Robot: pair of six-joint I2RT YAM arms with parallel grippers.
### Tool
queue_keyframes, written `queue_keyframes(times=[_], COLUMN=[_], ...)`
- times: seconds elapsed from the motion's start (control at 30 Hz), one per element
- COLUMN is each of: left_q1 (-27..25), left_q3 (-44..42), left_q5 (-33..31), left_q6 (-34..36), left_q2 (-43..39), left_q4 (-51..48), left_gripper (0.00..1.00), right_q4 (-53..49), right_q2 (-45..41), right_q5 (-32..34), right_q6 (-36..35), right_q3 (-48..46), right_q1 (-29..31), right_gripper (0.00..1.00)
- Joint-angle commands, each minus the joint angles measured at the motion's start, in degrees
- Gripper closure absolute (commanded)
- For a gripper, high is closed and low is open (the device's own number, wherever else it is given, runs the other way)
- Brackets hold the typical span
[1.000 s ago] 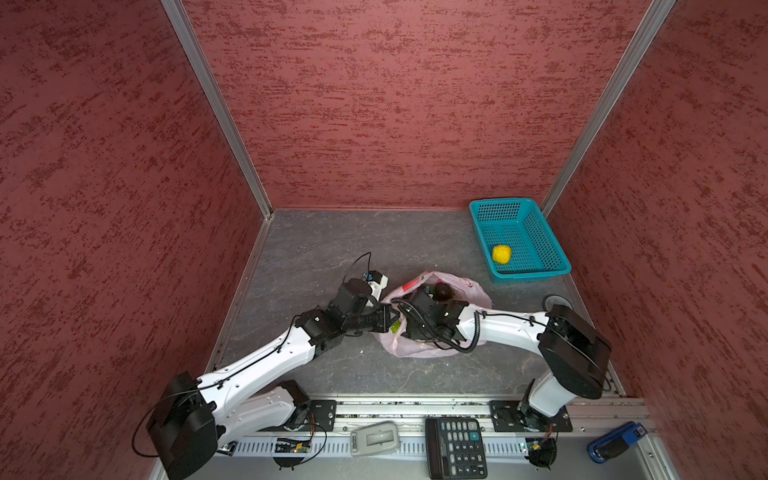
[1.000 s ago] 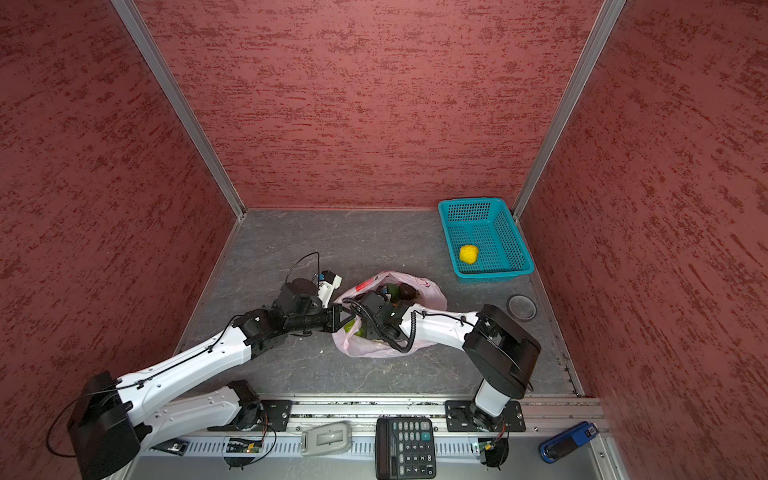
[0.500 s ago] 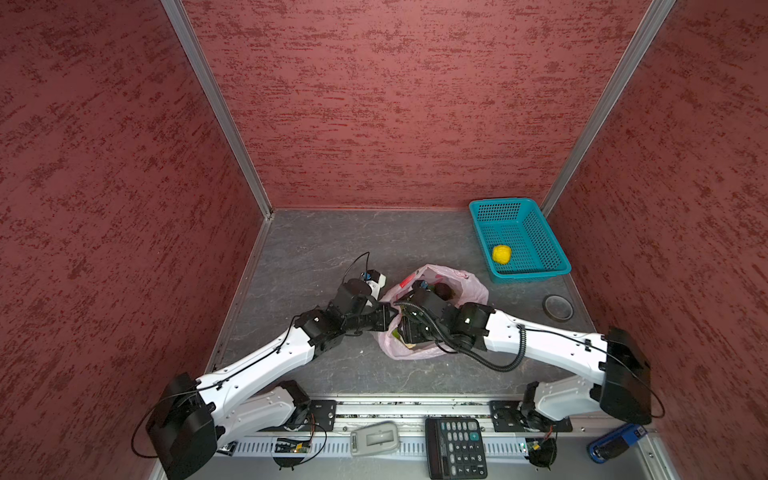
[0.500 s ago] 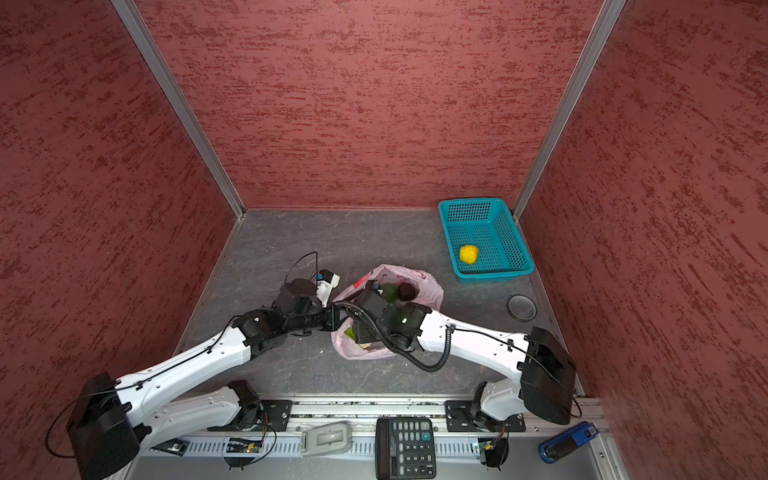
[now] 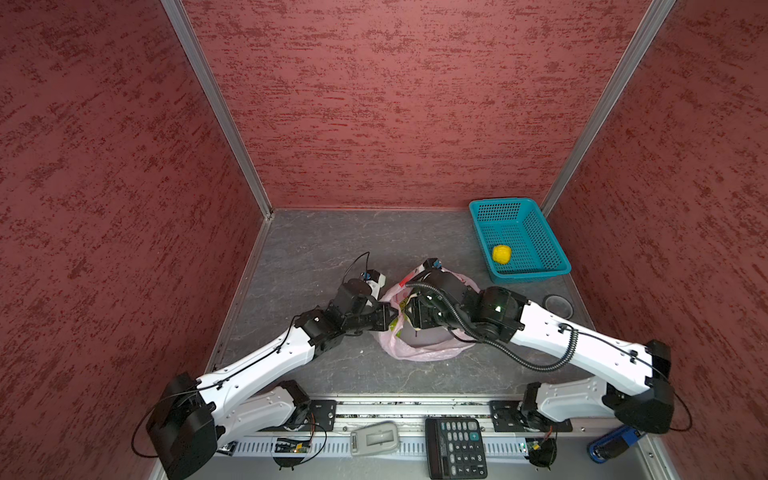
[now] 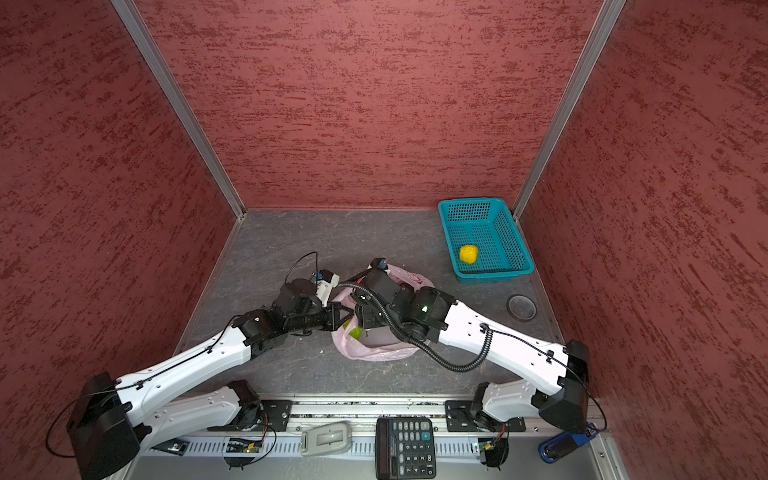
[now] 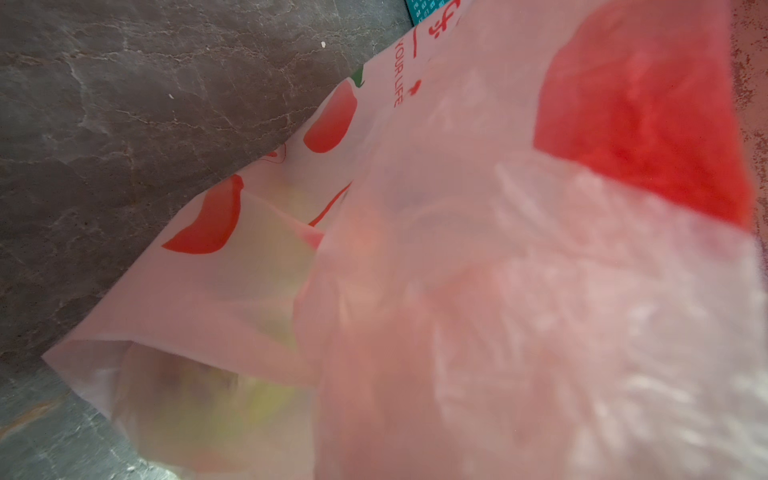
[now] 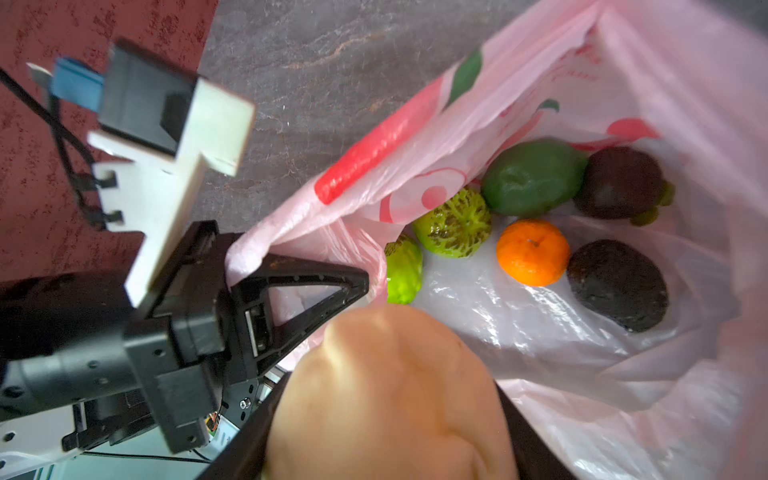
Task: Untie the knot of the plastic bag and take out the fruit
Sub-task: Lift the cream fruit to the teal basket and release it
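"What was the right claw [image 5: 417, 311] doing?"

"It was squeezing a bumpy cream fruit [image 8: 390, 390] between its two fingers, right over the open mouth of the plastic bag [image 8: 681, 75]."

"And the left claw [image 8: 357, 282]?"

"Its fingers were pressed together on the edge of the bag. It held that side up, so the mouth gaped wide."

"Did you see the knot?"

"No, I could not find a knot anywhere. The bag was open, so I think that part was done."

"What lay inside?"

"Six pieces sat on the bottom. There was a dark green fruit [image 8: 534, 183], an orange fruit [image 8: 533, 252] and a netted green fruit [image 8: 455, 226]. A smaller light green fruit [image 8: 403, 270] sat near the left claw. There were also two dark brown ones, a round brown fruit [image 8: 621, 183] and a rough brown fruit [image 8: 619, 284]."

"Was anything out yet?"

"One yellow fruit [image 5: 501, 254] sat in the teal basket [image 5: 505, 202]. That was well apart from the bag, in the far corner of the grey surface [image 5: 332, 232]."

"So how much was left?"

"Most of it, I think. One piece was out, one was in the claw, and six were waiting in the bag."
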Motion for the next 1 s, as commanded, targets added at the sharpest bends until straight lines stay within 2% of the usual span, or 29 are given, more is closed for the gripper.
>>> queue_keyframes(times=[0.0,0.13,0.3,0.53,0.67,0.77,0.97], left_q1=[-0.3,-0.3,-0.5,-1.1,-1.5,-1.5,-1.9], left_q3=[-0.4,-0.3,-0.3,0.2,0.3,0.6,1.4], left_q5=[-0.7,-0.9,-1.5,-3.4,-4.3,-4.5,-5.5], left_q6=[0.0,0.0,-0.1,0.0,0.0,-0.1,-0.1], left_q2=[-0.1,0.0,0.1,-0.1,-0.1,0.2,0.7], left_q4=[1.3,1.3,1.6,1.0,0.9,1.1,1.1], left_gripper=[1.0,1.0,1.0,1.0,1.0,1.0,1.0], right_q4=[-3.7,-3.7,0.2,9.2,17.4,22.4,25.3], right_q2=[-3.5,-5.4,-7.9,-5.8,0.0,6.6,21.4], right_q5=[3.5,1.4,-3.4,-11.2,-14.6,-15.3,-14.4], right_q6=[-2.3,-5.8,-10.3,-14.0,-14.7,-14.8,-17.2], right_q3=[4.1,6.3,3.3,-3.0,-7.0,-7.0,0.5], right_q1=[-4.0,-11.7,-27.1,-49.1,-59.3,-64.4,-69.5], right_gripper=[0.53,0.53,0.52,0.52,0.52,0.53,0.52])
